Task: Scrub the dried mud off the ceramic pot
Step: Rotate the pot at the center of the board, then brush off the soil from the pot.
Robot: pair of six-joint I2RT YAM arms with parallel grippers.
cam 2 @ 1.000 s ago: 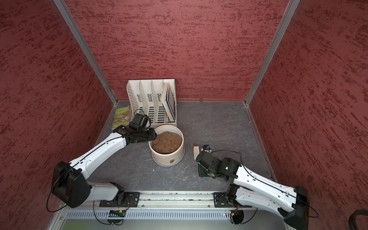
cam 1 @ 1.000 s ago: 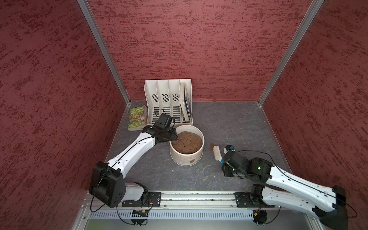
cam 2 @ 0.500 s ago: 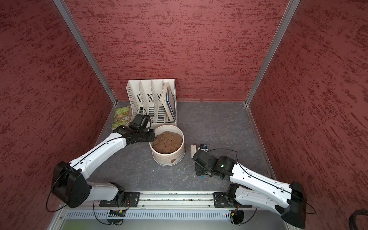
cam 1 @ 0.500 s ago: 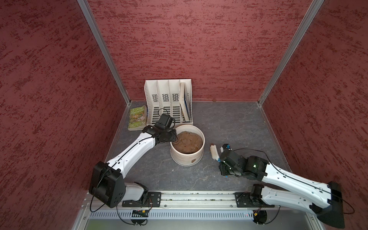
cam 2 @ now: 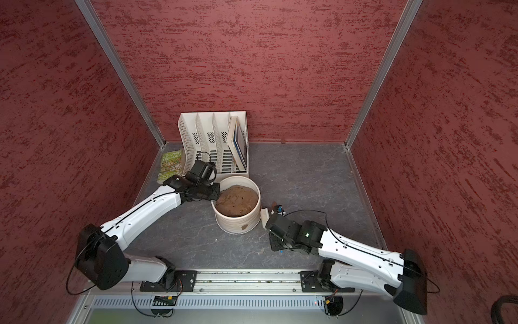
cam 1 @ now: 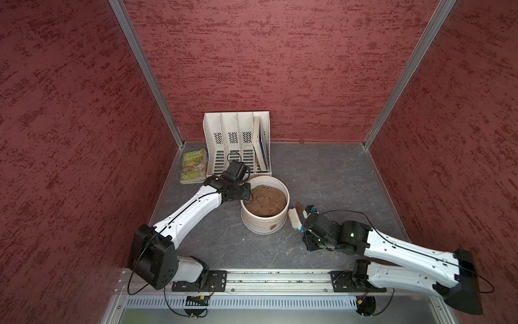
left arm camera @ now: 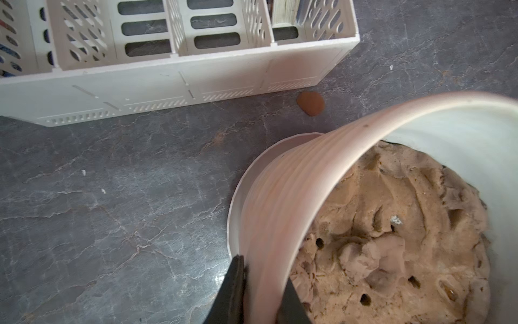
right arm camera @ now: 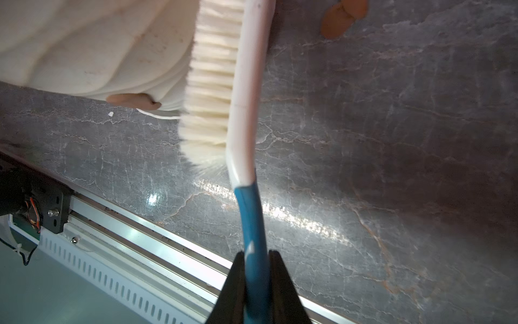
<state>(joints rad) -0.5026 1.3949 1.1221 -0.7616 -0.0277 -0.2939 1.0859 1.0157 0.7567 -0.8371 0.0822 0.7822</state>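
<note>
The cream ceramic pot (cam 1: pixel 263 223) (cam 2: pixel 235 223) stands mid-floor, filled with a brown soil mound (cam 1: pixel 266 200). One patch of dried mud (cam 1: pixel 272 227) (right arm camera: pixel 131 101) clings low on its near wall. Brown flakes lie on the floor beside the pot (left arm camera: pixel 311 103) (right arm camera: pixel 342 14). My left gripper (left arm camera: pixel 263 269) (cam 1: pixel 248 196) is shut on the pot's rim, one finger outside the wall and one inside. My right gripper (right arm camera: pixel 256 255) is shut on the blue handle of a white brush (cam 1: pixel 294 218) (right arm camera: pixel 244 92). The bristles (right arm camera: pixel 210 84) face the pot's right wall and reach it.
A white slotted file organiser (cam 1: pixel 238 146) holding a book stands behind the pot against the back wall. A green book (cam 1: pixel 193 165) lies to the organiser's left. The arms' metal rail (cam 1: pixel 252 277) runs along the front edge. Red walls enclose three sides.
The left gripper has closed onto the pot's rim. The right arm has carried the brush leftward until its bristles meet the pot's wall.
</note>
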